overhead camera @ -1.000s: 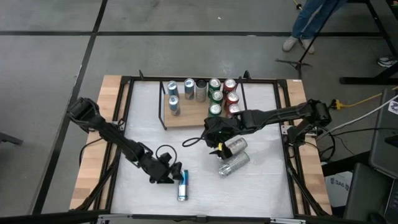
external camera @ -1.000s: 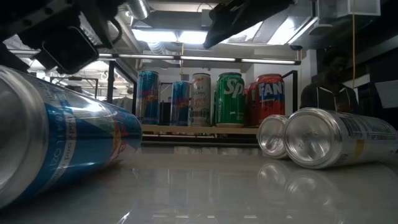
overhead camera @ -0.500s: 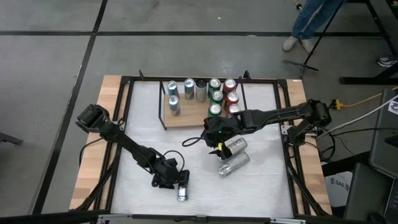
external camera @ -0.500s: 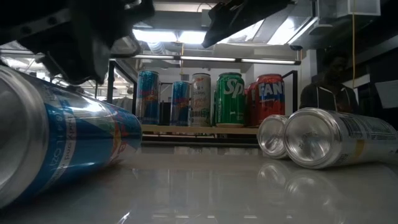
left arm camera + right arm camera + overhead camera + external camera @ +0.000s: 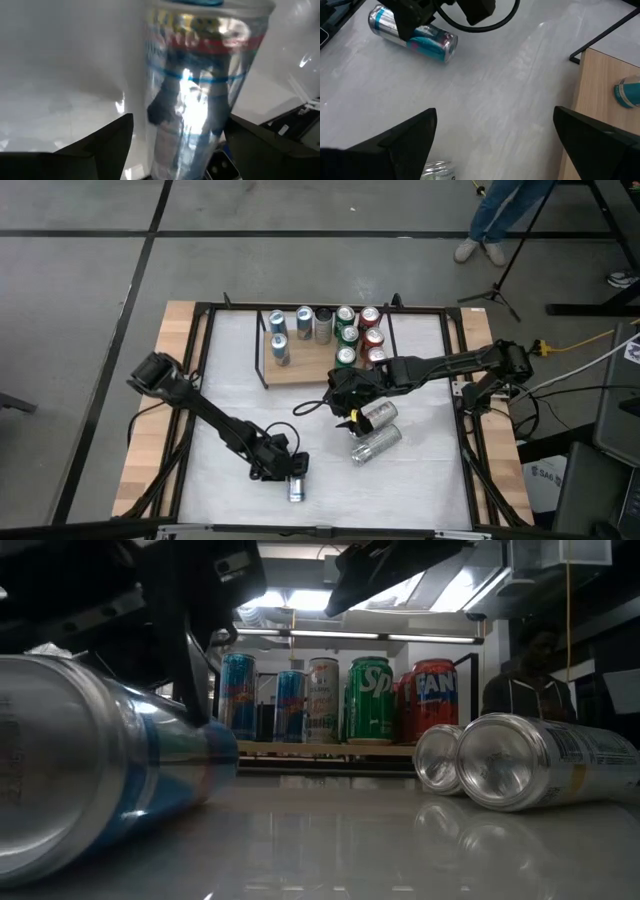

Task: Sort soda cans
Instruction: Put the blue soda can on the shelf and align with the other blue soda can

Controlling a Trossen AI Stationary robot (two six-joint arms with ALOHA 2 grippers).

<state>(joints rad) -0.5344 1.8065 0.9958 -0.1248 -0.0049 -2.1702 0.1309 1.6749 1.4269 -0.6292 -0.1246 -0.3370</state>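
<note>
Left gripper (image 5: 293, 477) sits low at about 6 o'clock on the white surface (image 5: 430, 480), jaws apart and straddling a blue-and-silver can (image 5: 296, 491) that lies on its side; the left wrist view shows that can (image 5: 200, 85) between the two dark fingers (image 5: 95, 145), but contact on both sides cannot be told. This can is near the front edge, with bare surface on both sides of it at 7 and 5 o'clock. Right gripper (image 5: 349, 402) hangs near centre, slightly toward 3 o'clock, jaws wide apart and holding nothing, just above two silver cans (image 5: 377, 430) lying on their sides, side by side; in the low view they touch or nearly touch (image 5: 520, 762). Wooden tray (image 5: 300, 370) at 12 o'clock carries the standing cans: blue-and-silver ones (image 5: 279, 338) toward 11, a silver one (image 5: 323, 323), green ones (image 5: 347, 335), red ones (image 5: 372, 340) toward 1. Low view shows the row upright on the tray: blue (image 5: 238, 695), silver (image 5: 322, 700), green (image 5: 370, 700), red (image 5: 435, 700). A black frame (image 5: 200, 380) rims the surface. Widest open stretch runs from 8 to 10 o'clock, crossed by the left arm (image 5: 190, 398); the strip at 3 to 4 o'clock beside the silver cans is narrower. A person's legs (image 5: 495, 215) stand on the floor beyond the far edge at 1 o'clock.
</note>
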